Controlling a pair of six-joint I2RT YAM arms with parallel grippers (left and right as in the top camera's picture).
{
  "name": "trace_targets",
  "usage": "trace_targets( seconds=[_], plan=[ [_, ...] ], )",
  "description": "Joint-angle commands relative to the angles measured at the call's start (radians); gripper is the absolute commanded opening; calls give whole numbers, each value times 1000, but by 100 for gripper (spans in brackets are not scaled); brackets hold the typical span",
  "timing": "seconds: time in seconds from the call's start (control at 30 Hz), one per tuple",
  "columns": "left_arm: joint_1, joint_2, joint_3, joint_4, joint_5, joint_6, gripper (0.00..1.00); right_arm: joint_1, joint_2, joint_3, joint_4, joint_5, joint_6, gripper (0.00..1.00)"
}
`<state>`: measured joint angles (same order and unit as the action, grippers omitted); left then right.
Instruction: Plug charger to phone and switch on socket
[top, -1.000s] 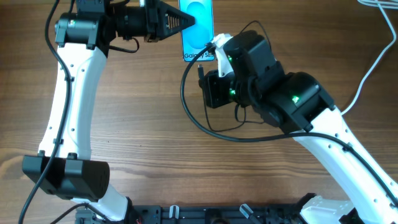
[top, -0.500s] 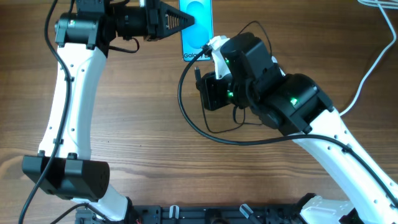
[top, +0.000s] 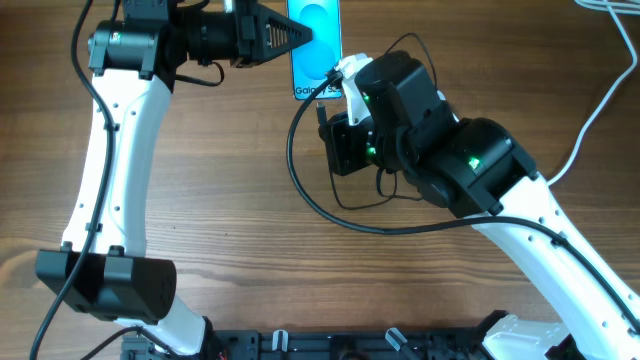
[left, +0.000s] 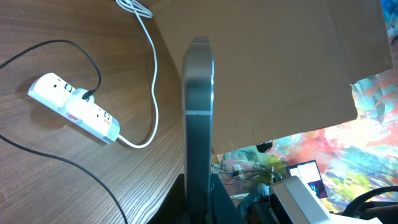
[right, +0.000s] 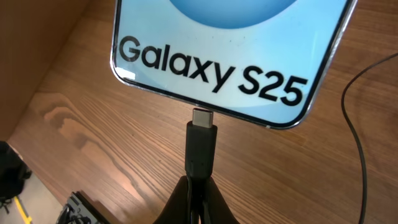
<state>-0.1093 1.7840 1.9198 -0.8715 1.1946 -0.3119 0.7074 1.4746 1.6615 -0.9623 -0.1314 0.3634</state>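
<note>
Left tool (top: 303, 36) is clamped on the side edge of the phone (top: 322, 40), holding it at the far middle of the tabletop (top: 230, 200), screen up in the overhead view. Right tool (right: 198, 200) is pinched narrow on the charger (right: 201, 146) connector. The metal tip is just short of the phone's (right: 217, 62) bottom edge below "Galaxy S25"; it's not seated yet. Socket (left: 73, 107) lies flat on the tabletop, well away from the phone, with a black cable plugged in and a white cord (left: 152, 93) curving off.

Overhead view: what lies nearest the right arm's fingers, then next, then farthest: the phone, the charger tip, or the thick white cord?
1. Charger tip: held in the right fingers.
2. Phone: just beyond the tip, top centre.
3. Thick white cord: far right edge.
</note>
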Motion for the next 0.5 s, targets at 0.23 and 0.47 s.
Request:
trace_targets(
  seconds=[0.23, 0.47],
  plan=[
    [0, -3, 9, -12, 21, 47, 4, 2, -6, 28, 17, 19, -23, 5],
    [0, -3, 9, -12, 21, 47, 4, 2, -6, 28, 34, 20, -20, 5]
  ],
)
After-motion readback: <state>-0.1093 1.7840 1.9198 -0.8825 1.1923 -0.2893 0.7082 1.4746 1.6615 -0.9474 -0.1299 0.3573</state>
